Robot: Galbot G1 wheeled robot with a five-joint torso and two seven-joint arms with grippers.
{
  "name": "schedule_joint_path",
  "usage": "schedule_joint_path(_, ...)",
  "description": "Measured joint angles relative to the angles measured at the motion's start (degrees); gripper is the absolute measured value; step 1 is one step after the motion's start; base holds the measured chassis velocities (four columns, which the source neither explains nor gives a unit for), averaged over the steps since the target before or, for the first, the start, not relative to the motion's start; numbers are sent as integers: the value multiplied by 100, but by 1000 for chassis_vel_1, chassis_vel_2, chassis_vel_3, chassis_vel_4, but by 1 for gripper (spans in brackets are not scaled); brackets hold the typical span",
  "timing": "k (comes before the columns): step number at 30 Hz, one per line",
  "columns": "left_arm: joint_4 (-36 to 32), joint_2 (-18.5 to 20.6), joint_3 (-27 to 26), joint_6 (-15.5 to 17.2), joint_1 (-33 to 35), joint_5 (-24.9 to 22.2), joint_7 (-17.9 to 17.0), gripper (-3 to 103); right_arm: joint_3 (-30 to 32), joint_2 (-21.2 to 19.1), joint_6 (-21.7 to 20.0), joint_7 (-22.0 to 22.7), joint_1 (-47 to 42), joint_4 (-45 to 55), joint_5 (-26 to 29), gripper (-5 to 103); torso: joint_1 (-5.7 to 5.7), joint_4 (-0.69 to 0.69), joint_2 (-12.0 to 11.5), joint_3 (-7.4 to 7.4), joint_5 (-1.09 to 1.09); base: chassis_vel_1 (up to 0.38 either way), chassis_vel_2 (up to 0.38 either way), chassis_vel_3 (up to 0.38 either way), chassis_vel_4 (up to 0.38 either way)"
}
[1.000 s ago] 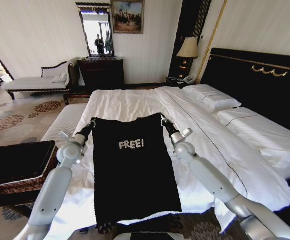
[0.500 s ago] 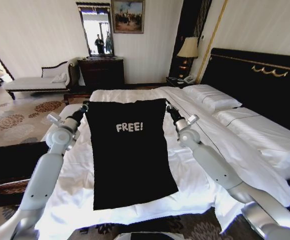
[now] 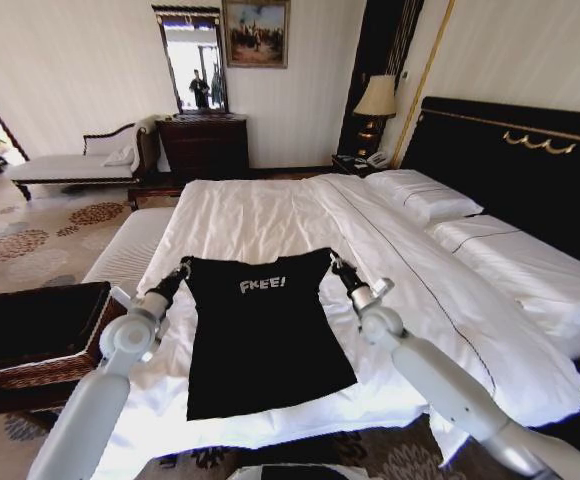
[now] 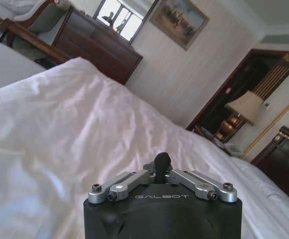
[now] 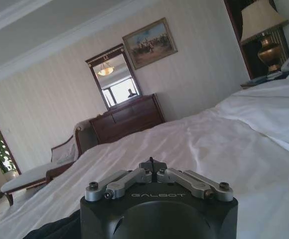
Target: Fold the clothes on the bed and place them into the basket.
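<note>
black t-shirt [image 3: 265, 335] w/ white "free!" lettering lies on the white duvet of the bed [image 3: 410, 270], near the foot end, chest print facing up. its lower part is flat on the duvet, hem close to the bed's near edge; top edge is pulled taut between the two grippers, just off the duvet. left gripper [image 3: 183, 266] is at the shirt's left shoulder corner, fingers closed on the fabric. right gripper [image 3: 336, 266] is at the right shoulder corner, fingers pinched on the cloth too. both arms reach fwd from the bottom of the head view, one each side of the shirt. in the left wrist view the gripper [image 4: 162, 160] shows its linkage drawn in to a single dark tip over white duvet. right wrist view is much the same: gripper [image 5: 151, 163] closed to a point, a bit of black cloth at the lower corner. wicker basket [image 3: 80, 365] sits on a dark wooden bench to the robot's left, beside the bed, black inside, well apart from the shirt
</note>
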Motion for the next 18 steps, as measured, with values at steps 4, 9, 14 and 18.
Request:
schedule_joint_path(4, -179, -171, -48, 50, 635, 308, -7, 0, 76, -80, 5, 197, -501, 167, -142, 0, 0, 0, 0, 0, -2, 0, 0, 0, 0)
schedule_joint_path(9, -601, -256, -152, 232, 1390, 572, -135, 0, 203, -215, 7, 441, -1144, 467, -295, 0, 0, 1, 0, 0, -1, 0, 0, 0, 0)
schedule_joint_path(14, -1066, -247, -313, 496, 1994, 695, -319, 0, 333, -306, 34, 549, -1870, 698, -474, 0, 0, 0, 0, 0, 0, 0, 0, 0, 0)
schedule_joint_path(18, -1117, -231, -395, 711, 2343, 954, -371, 0, 408, -298, 66, 647, -2319, 758, -539, 0, 0, 0, 1, 0, -2, 0, 0, 0, 0)
